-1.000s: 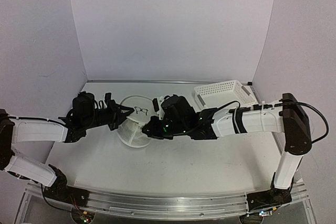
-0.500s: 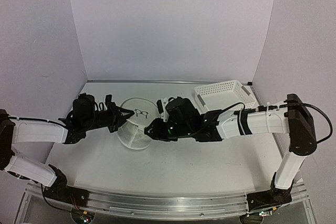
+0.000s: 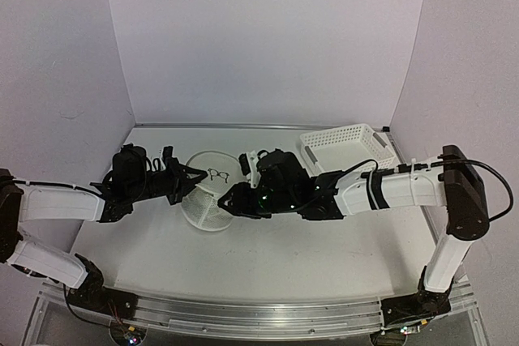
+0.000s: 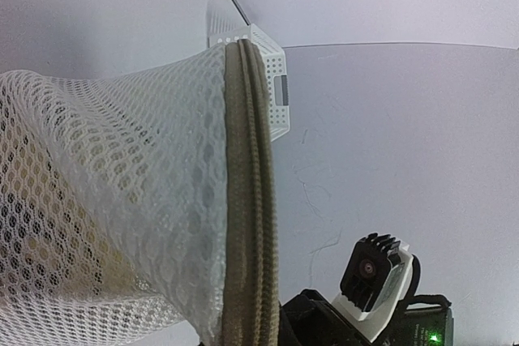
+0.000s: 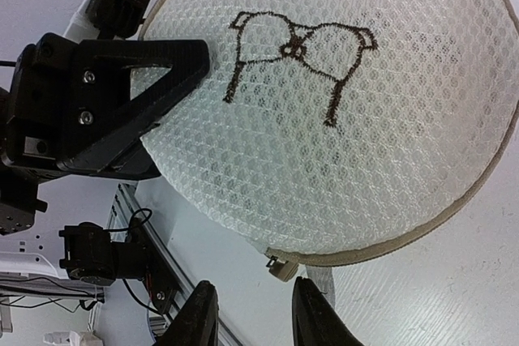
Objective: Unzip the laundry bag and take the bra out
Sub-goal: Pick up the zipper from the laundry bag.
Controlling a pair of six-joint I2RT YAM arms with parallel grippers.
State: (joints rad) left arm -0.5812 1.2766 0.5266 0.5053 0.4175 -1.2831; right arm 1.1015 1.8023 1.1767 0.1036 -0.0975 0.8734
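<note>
Left tool (image 3: 185,177) clamped on the laundry bag's (image 3: 209,200) left rim. Right tool (image 5: 253,283) narrowly open and empty, zipper pull (image 5: 278,267) just off its tips. Both arms stretched low toward the bag.

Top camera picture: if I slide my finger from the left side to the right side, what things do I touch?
Left pincer → laundry bag → right pincer → white basket.

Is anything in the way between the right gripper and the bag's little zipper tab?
No. The zipper tab sits just ahead of the open right gripper, with nothing visible between them. The left gripper pinches the laundry bag at another edge.
</note>
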